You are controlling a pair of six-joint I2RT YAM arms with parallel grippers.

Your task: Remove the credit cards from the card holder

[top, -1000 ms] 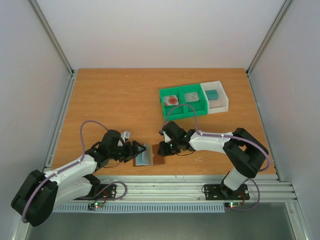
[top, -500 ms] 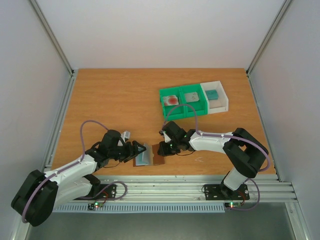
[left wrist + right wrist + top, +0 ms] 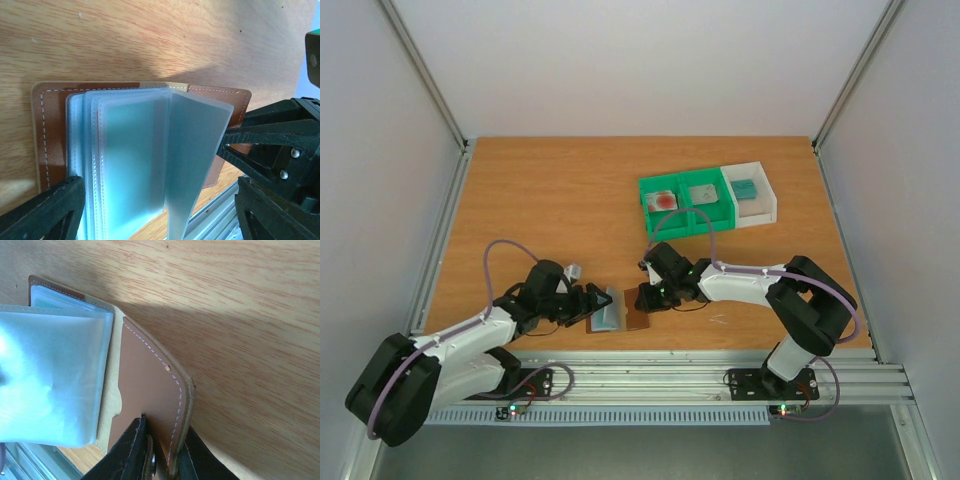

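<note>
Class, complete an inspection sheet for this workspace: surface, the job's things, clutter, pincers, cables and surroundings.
Surface: wooden table, no spills seen.
Job's things: brown leather bifold card holder lies open near the front edge, no card seen in its translucent sleeves; pale card with a red blot and grey card lie in separate compartments of the green plastic tray; teal card lies in the white tray.
Clutter: nothing seen.
Pincers: left pincer open, astride the sleeves; right pincer shut on the holder's brown cover.
Cables: purple cables loop along both arms.
Surroundings: white walls, metal rail along the front edge.
</note>
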